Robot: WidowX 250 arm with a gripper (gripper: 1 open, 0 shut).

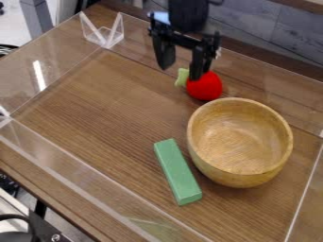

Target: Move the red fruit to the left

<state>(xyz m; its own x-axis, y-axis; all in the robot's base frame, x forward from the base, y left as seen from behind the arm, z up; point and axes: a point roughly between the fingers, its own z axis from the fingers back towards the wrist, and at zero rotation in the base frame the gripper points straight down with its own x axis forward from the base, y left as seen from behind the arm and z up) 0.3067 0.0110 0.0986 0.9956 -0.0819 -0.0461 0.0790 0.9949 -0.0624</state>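
So you've got the tool (187,68) up near the top of the view, right over by the red fruit (203,86), and it looks released to me, dark fingers spread apart. Heads up though, the fingertips and the fruit overlap from this angle, so you can't really tell whether they're touching it or just in front of or behind it.

The fruit sits on the wooden desk (94,112), just beyond the wooden bowl (240,142) and a bit toward the left side of the view. Part of its top is covered by the tool, and the green leafy bit (183,77) is only a small patch poking out on the left, so don't expect to read its shape. The rest of the arm runs off the top edge, so you lose that completely.

Your bowl is fully in view, rim and all. The flat green block (178,172) lies near it, on the left, apart from the fruit. Up top left there's a clear, see-through thing with pale edges (104,31), honestly too faint to name. Bottom left corner has some black stuff (23,227) cut off by the frame, and you can't make out what it is.
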